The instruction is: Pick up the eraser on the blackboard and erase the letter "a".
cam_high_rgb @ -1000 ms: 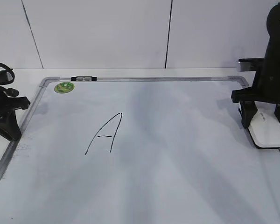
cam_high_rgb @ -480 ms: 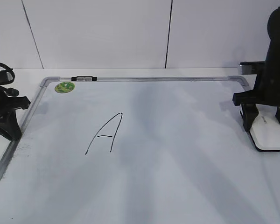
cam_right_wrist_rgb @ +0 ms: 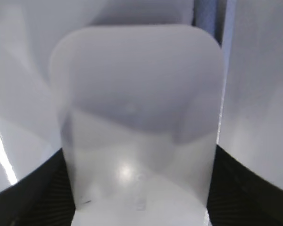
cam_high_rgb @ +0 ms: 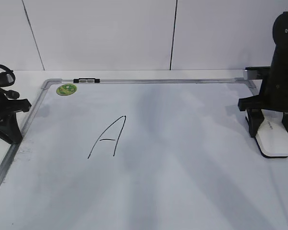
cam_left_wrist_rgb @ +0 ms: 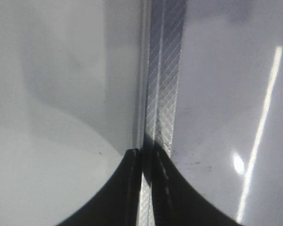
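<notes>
At three o'clock on the board, the right hand grips the eraser; its wrist camera shows fingers flanking it. The left hand, at nine, has closed jaws.

The right gripper is holding still at the right edge of the blackboard. The eraser between its fingers is still too, held flat.

The black right gripper pointed down, fingers clamped round the white rounded plastic eraser; the black left gripper sat pinched together.
</notes>
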You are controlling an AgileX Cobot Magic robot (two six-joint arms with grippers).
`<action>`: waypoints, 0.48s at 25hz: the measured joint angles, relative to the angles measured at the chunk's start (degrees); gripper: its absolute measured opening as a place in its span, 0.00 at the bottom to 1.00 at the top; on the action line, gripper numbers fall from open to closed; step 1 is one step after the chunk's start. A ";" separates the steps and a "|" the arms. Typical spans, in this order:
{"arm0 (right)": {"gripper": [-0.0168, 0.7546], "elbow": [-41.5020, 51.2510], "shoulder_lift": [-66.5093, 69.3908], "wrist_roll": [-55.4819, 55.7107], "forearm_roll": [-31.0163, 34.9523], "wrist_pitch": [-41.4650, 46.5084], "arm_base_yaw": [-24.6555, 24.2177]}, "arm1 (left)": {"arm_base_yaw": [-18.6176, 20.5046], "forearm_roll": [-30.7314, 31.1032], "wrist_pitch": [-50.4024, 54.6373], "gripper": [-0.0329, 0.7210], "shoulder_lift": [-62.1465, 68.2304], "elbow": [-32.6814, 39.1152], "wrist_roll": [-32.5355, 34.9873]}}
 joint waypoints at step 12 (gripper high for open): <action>0.73 0.27 0.00 -0.11 0.00 -0.12 0.00 | 0.00 -0.17 0.00 0.10 0.00 0.00 0.00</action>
